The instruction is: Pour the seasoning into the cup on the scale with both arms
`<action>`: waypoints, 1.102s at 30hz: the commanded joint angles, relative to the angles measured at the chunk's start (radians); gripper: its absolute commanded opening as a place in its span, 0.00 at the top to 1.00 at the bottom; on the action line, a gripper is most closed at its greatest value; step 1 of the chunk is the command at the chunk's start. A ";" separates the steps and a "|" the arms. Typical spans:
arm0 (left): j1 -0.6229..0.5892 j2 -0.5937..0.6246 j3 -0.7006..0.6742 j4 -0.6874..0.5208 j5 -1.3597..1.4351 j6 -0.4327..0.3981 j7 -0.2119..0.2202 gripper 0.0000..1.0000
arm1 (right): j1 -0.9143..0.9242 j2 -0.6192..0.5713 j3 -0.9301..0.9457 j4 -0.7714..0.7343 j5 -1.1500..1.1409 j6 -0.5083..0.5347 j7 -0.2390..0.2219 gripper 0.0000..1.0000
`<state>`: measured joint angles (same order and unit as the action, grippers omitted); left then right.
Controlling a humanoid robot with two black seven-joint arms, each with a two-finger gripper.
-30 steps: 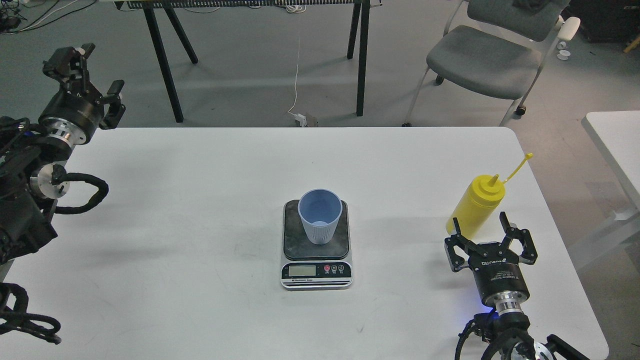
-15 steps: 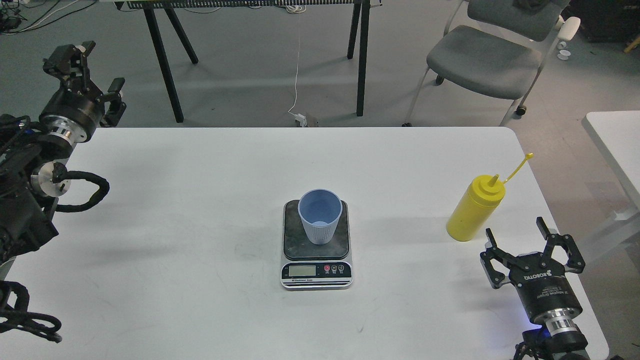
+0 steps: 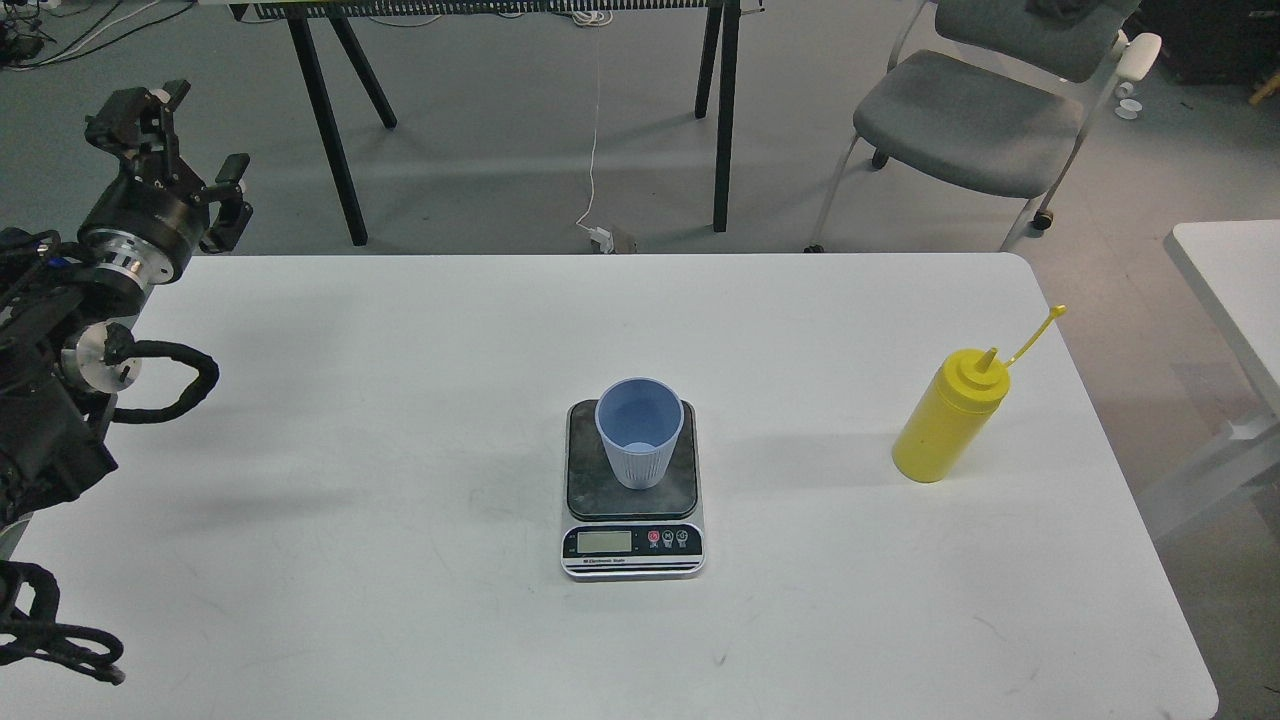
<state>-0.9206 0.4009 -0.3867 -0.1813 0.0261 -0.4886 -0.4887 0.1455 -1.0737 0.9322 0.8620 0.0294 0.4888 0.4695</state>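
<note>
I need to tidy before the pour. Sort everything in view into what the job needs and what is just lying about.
Needed for the job:
- yellow plastic squeeze bottle with cone nozzle
- light-blue ribbed plastic cup, standing on
- flat digital scale with dark plate
- left gripper, open, empty

Lying about:
- grey padded chair
- black-legged trestle table
- white cable on the floor

The scale's (image 3: 633,500) LCD digits were too small to read. The cup (image 3: 639,432) hid the middle of its plate. The left arm (image 3: 60,340) ran off the frame's left edge. Behind the scale, the chair (image 3: 975,110) was cut at the top edge.
</note>
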 commanded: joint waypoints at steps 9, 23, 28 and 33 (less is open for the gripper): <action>-0.018 0.003 -0.001 -0.001 -0.003 0.000 0.000 0.12 | 0.781 0.253 -0.372 -0.250 -0.247 0.000 -0.247 0.05; -0.050 0.004 0.000 -0.001 -0.003 0.000 0.000 0.12 | 0.945 0.600 -0.512 -0.239 -0.240 0.000 -0.249 0.05; -0.057 0.003 0.002 -0.001 -0.002 0.000 0.000 0.12 | 0.934 0.629 -0.510 -0.232 -0.237 0.000 -0.247 0.04; -0.067 0.003 0.003 -0.001 0.000 0.000 0.000 0.11 | 0.924 0.640 -0.492 -0.212 -0.226 0.000 -0.239 0.04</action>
<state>-0.9842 0.4035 -0.3837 -0.1825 0.0260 -0.4886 -0.4887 1.0776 -0.4424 0.4242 0.6354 -0.2025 0.4885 0.2239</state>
